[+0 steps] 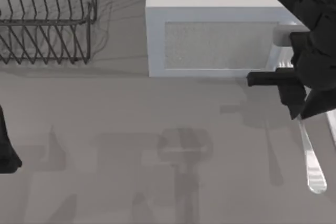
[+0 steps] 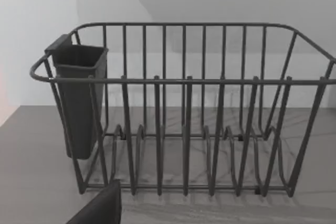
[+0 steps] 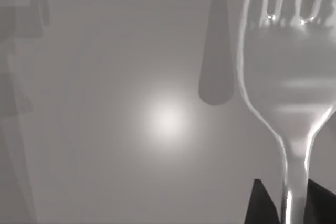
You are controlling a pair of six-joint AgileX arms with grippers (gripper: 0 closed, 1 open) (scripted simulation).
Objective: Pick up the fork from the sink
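The right end effector [image 1: 300, 113] clamps the fork [image 1: 313, 167], handle hanging toward six o'clock above the surface [image 1: 131, 129].

We see a glossy, mirror-smooth metal fork [image 1: 313, 167], a matt grey tabletop [image 1: 105, 108], and a dark wire rack [image 1: 47, 19].

A dark wire dish rack [image 2: 184, 129] stands on the grey table [image 2: 31, 171], with a dark utensil cup [image 2: 79, 98] hung inside one end
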